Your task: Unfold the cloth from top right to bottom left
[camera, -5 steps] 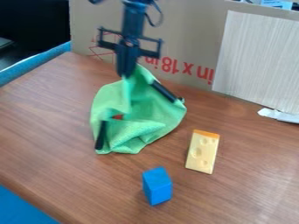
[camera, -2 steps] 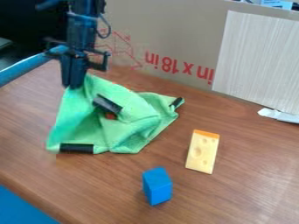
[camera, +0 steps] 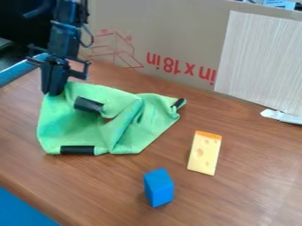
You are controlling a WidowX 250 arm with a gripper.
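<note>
Claw (camera: 54,93) at one cloth (camera: 65,126), three strips (camera: 77,150), one block (camera: 158,187), one cheese (camera: 204,154)

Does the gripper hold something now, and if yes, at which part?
Yes, the gripper appears to hold the green cloth, by its upper left corner as the camera sees it.

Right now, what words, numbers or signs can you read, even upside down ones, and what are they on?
"in x 18 in", in red, upside down on the cardboard.
A red line drawing, also on the cardboard: a picture, no words that I can read.
Marks on the thing behind the cardboard, at the top right: too small to read.
I can see no writing on the cloth, cheese or block.
</note>
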